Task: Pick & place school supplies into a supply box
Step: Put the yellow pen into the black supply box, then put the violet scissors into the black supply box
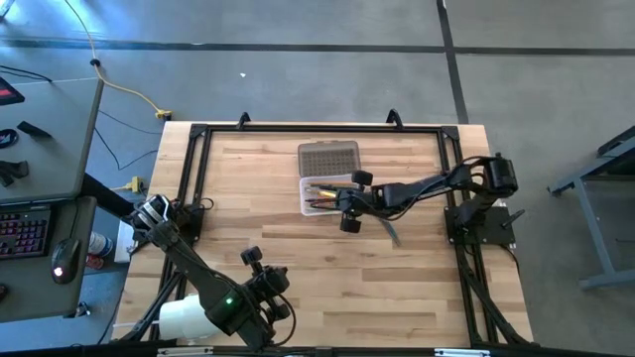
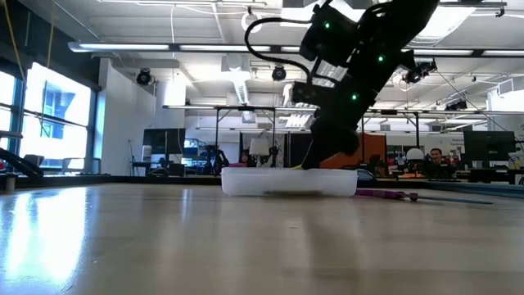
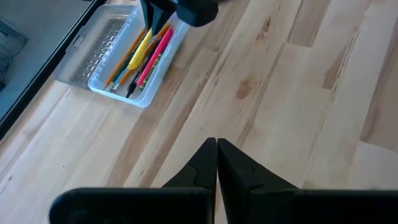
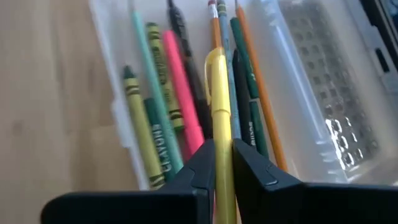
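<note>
Bright, even daylight over my table (image 1: 327, 268).
Ceiling strip lights (image 2: 147, 47) glare at twelve o'clock; my wrist close-up of the yellow pen (image 4: 221, 118) blurs.

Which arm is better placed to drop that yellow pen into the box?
The right arm. Its pincer is shut on the yellow pen, right over the open box. The left pincer is shut, empty, and far off near the table's front edge.
</note>
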